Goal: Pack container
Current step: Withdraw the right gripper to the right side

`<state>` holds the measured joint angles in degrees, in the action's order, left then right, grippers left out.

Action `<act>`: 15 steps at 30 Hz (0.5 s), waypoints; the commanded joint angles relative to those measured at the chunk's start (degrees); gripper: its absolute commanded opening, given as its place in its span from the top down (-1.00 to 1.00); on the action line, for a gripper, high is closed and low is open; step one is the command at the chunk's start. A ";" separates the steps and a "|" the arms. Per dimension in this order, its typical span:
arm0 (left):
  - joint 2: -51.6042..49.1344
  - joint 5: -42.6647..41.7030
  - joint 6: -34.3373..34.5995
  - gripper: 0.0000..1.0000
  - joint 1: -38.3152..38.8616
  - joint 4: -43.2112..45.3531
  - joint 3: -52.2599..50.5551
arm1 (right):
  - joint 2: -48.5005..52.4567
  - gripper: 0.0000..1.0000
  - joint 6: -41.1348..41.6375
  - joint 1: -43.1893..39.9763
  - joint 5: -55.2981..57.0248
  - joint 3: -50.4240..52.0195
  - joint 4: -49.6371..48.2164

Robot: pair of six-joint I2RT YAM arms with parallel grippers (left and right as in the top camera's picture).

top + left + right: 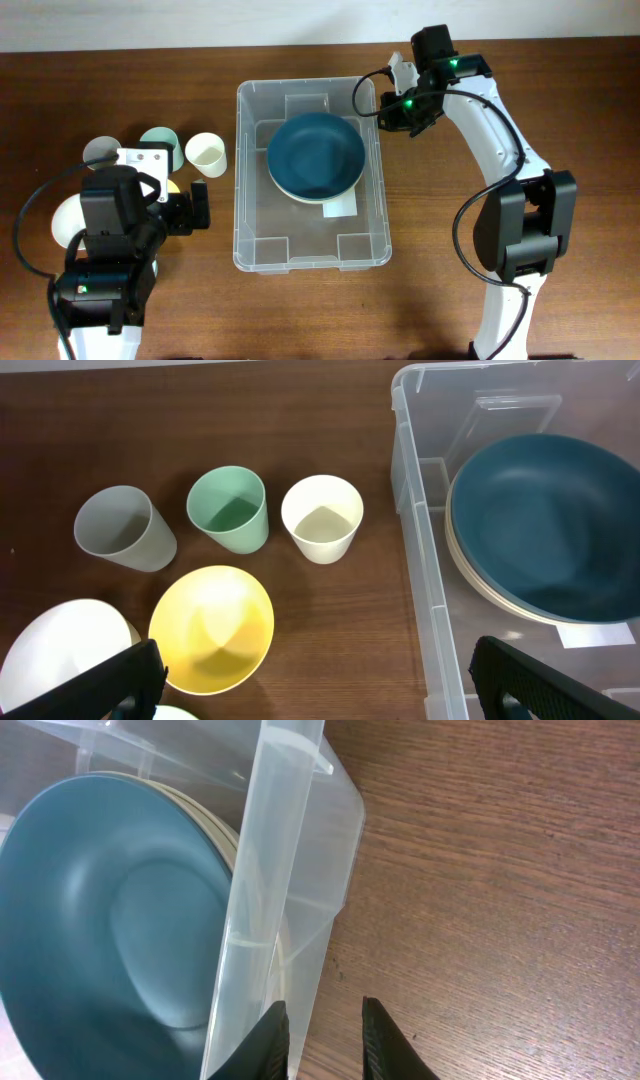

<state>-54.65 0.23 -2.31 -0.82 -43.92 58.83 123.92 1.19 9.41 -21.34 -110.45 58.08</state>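
The clear container [241, 180] stands mid-table and also shows in the left wrist view [415, 540] and the right wrist view [270, 870]. Inside it a dark teal bowl [315, 155] [550, 525] [100, 910] sits nested on a cream bowl [480, 585]. A white label [340, 207] lies on its base. My right gripper [392, 106] [325, 1020] is at the container's far right corner, fingers a narrow gap apart beside the rim, clamping nothing. My left gripper [195, 208] [315, 670] is wide open and empty, left of the container.
Left of the container stand a grey cup [122, 528], a green cup [230, 508] and a cream cup [322, 517]. A yellow bowl [212, 628] and a white bowl [60, 655] lie nearer my left gripper. Bare wood lies right of the container.
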 commanded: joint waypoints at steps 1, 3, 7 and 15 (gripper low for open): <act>0.24 0.17 0.35 -0.99 -0.11 0.13 1.22 | 0.22 0.59 -0.63 -0.22 -0.42 0.02 -0.44; 0.24 0.17 0.35 -0.99 -0.11 0.15 1.22 | 0.20 0.55 4.57 -0.96 6.47 -0.04 0.09; 0.24 0.15 0.35 -0.99 -0.09 0.15 1.22 | -1.18 0.47 13.27 -3.30 20.59 -1.66 5.27; 0.24 0.15 0.37 -0.99 -0.11 0.11 1.22 | -16.68 -0.08 16.76 -8.31 26.80 -4.11 14.99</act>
<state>-54.65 0.23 -2.31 -0.82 -43.90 58.83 117.80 15.00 2.17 1.50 -111.98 71.13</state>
